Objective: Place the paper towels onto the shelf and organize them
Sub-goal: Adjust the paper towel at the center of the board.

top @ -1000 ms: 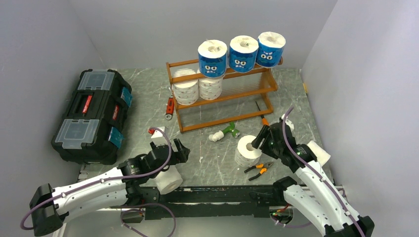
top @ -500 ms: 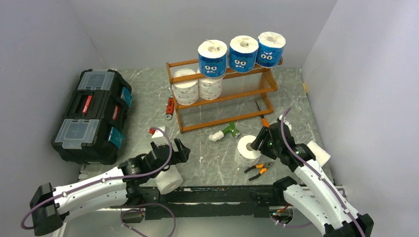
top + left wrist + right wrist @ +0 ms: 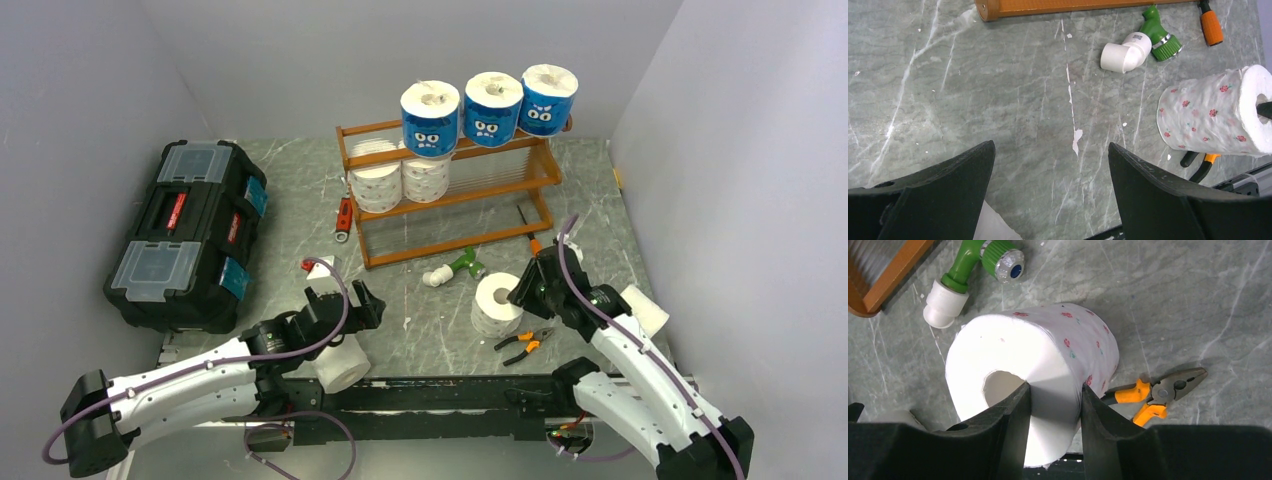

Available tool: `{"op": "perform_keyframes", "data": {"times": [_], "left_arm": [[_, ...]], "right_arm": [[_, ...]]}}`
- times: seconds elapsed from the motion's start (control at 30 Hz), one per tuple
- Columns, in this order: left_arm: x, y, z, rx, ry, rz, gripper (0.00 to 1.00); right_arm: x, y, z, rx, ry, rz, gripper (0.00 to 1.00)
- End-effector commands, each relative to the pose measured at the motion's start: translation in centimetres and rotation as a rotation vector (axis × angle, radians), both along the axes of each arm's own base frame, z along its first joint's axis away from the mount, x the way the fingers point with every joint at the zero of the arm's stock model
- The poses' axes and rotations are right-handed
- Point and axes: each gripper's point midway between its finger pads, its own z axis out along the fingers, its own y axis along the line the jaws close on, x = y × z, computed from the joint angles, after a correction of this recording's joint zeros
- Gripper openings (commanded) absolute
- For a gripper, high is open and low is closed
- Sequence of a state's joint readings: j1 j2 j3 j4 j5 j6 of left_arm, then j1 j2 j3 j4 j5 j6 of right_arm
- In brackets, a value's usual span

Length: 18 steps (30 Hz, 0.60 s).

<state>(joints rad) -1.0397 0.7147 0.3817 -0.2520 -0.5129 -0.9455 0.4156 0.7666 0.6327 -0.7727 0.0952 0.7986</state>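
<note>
The right fingers (image 3: 1010, 420) pinch the flowered roll (image 3: 1038, 340) by its wall, one inside the core. The left fingers (image 3: 948, 175) gape wide above the tabletop (image 3: 1013, 100)

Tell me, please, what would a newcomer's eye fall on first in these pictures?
Three blue-wrapped rolls with cartoon faces stand in a row on the top tier of the orange-brown shelf at the back of the table. Nearer, the right fingers pinch the wall of a flowered white roll beside orange-handled pliers. A black toolbox sits far left.
</note>
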Motion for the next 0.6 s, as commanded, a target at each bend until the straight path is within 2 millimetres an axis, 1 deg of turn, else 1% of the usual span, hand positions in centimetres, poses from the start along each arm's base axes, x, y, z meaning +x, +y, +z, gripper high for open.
{"op": "perform_keyframes", "data": {"times": [0.0, 0.13, 0.23, 0.3, 0.4, 0.57], "left_arm": [[-0.3, 0.3, -0.3, 0.004, 0.028, 0.009, 0.9], [-0.3, 0.4, -0.3, 0.006, 0.027, 0.012, 0.89], [-0.3, 0.5, -0.3, 0.006, 0.025, 0.014, 0.89], [-0.3, 0.5, -0.3, 0.003, 0.025, 0.014, 0.89], [-0.3, 0.5, -0.3, 0.005, 0.025, 0.016, 0.89], [-0.4, 0.9, -0.3, 0.011, 0.026, 0.026, 0.89]], "right_arm": [[1.5, 2.6, 2.8, 0.086, -0.074, 0.034, 0.34], [1.6, 4.0, 4.4, 0.083, -0.105, 0.06, 0.31], [1.4, 5.3, 5.1, 0.089, -0.11, 0.08, 0.3], [1.4, 6.3, 5.0, 0.099, -0.102, 0.092, 0.3], [1.4, 7.5, 4.3, 0.112, -0.078, 0.102, 0.3], [1.6, 8.6, 3.6, 0.101, -0.063, 0.113, 0.32]]}}
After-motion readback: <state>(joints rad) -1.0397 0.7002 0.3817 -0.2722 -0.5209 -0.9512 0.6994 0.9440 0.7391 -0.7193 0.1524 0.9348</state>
